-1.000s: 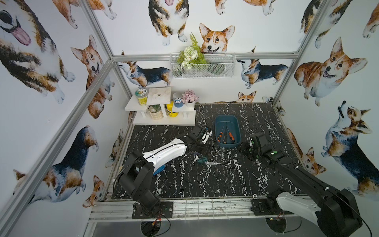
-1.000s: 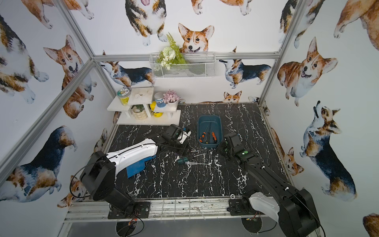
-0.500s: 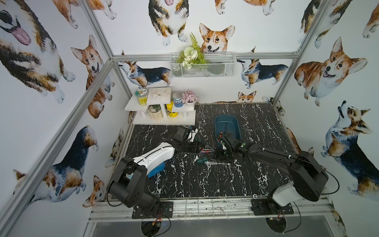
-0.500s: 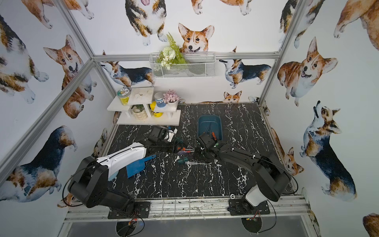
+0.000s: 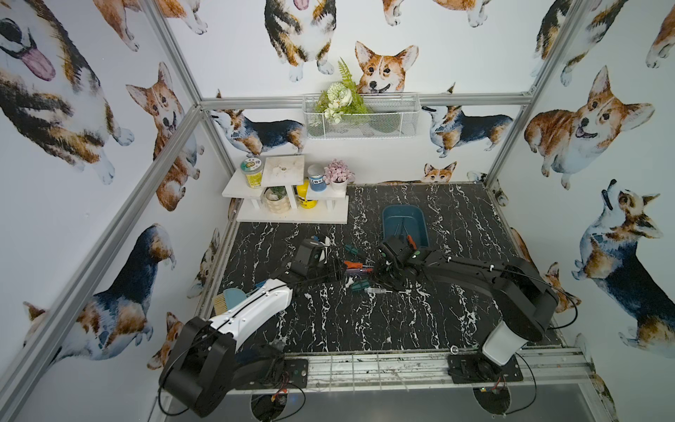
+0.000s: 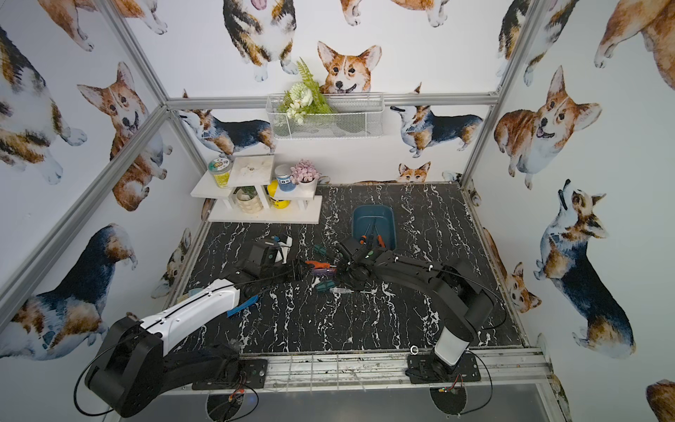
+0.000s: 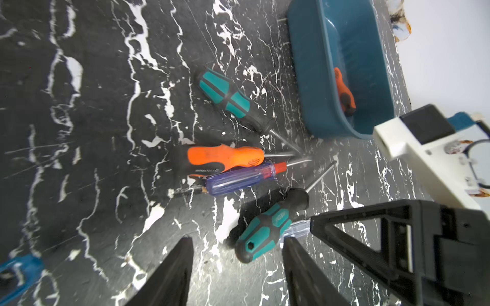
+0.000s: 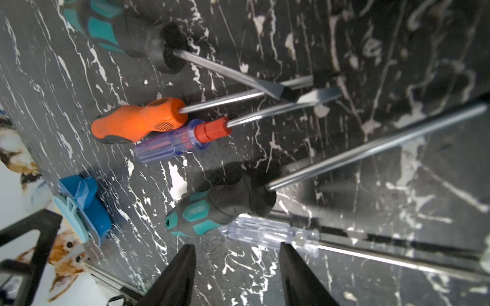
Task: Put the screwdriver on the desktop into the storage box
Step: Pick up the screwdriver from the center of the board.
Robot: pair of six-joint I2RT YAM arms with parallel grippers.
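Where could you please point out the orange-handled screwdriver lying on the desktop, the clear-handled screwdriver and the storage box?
orange-handled screwdriver (image 7: 225, 159): left wrist view, middle of its orange handle.
clear-handled screwdriver (image 8: 265, 231): right wrist view, on its transparent handle.
storage box (image 7: 310, 79): left wrist view, on its outer side wall.

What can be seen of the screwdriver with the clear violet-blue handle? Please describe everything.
The violet-blue screwdriver has a clear plastic handle, a red collar and a thin metal shaft with a flat tip. It lies flat on the desktop, its handle against the orange screwdriver. Nothing grips it.
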